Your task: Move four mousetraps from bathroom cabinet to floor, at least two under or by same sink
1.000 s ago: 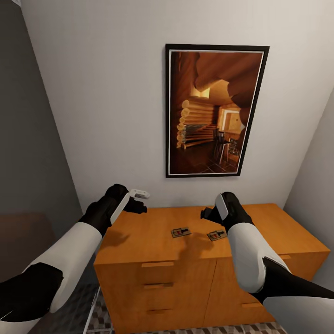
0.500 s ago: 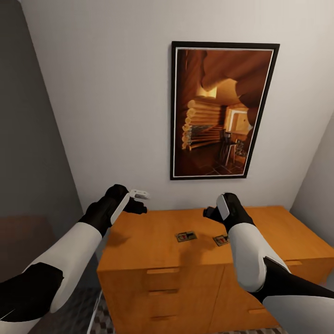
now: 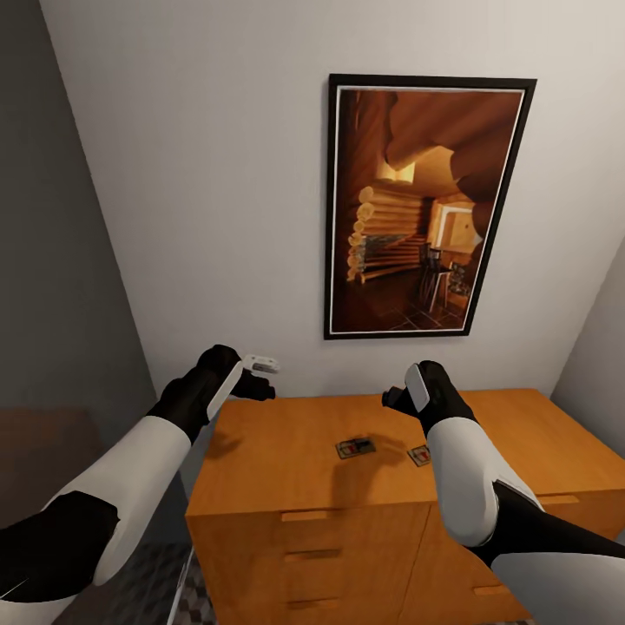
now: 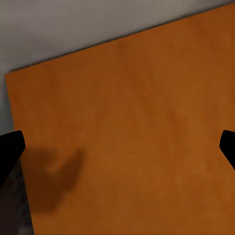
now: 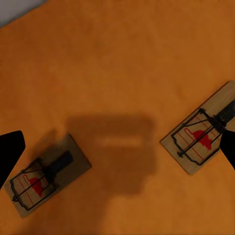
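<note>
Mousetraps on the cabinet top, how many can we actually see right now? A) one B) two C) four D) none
B: two mousetraps lie flat on the cabinet top, one mousetrap left of the right arm, the other mousetrap partly behind it; the right wrist view shows both, apart from each other, with the open right gripper above them.
</note>
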